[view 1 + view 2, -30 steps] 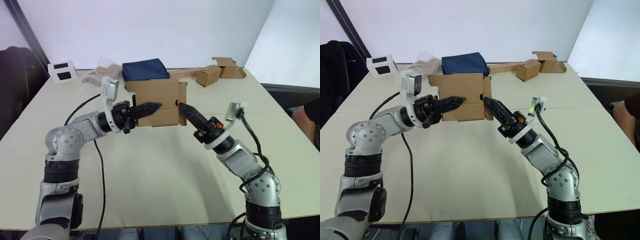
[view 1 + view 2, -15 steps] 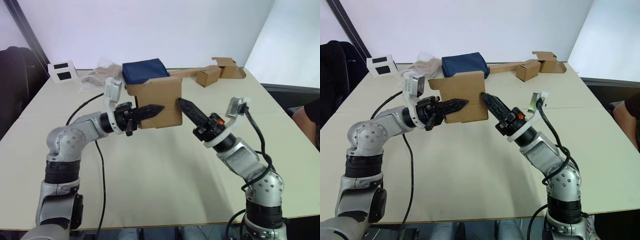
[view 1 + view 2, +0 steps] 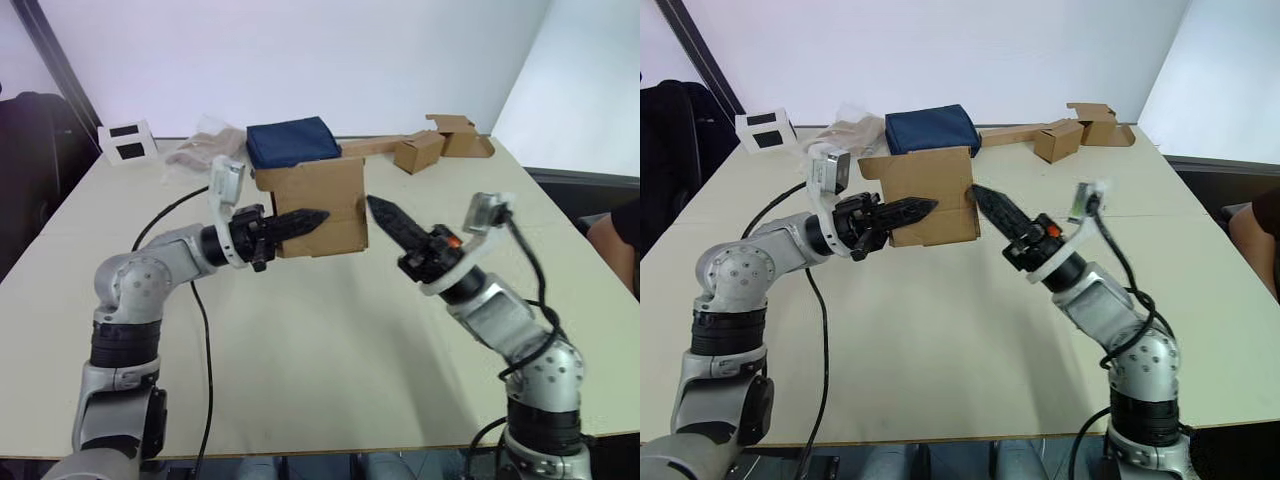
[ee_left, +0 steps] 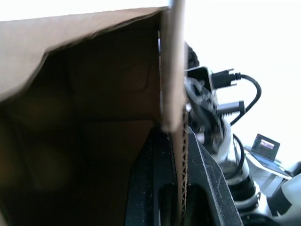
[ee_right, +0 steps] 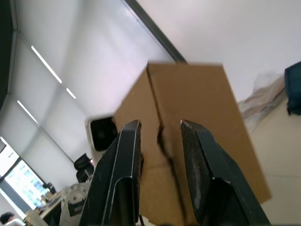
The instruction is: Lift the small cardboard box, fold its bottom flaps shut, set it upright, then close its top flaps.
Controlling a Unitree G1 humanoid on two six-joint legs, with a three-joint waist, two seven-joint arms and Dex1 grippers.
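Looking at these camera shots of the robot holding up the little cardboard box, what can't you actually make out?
- Small cardboard box, head views: its far side and top flaps face away.
- Left gripper, left wrist view: its fingers clamp a box wall; the inside of the box is too dark to see clearly.
- Right gripper, head views: whether its tip touches the box is unclear.
- Right wrist view: the flap seam is blurred.

1. The head views are evenly and brightly lit; the white wall (image 3: 300, 50) is nearly washed out, with a faint violet tint
2. Shadows on the table (image 3: 330, 330) are soft and faint
3. In the left wrist view, the inside of the small cardboard box (image 4: 84, 122) is dark brown against a blown-out white background
4. In the right wrist view, ceiling light strips (image 5: 47, 66) glare, and the right gripper (image 5: 160, 129) looks slightly soft
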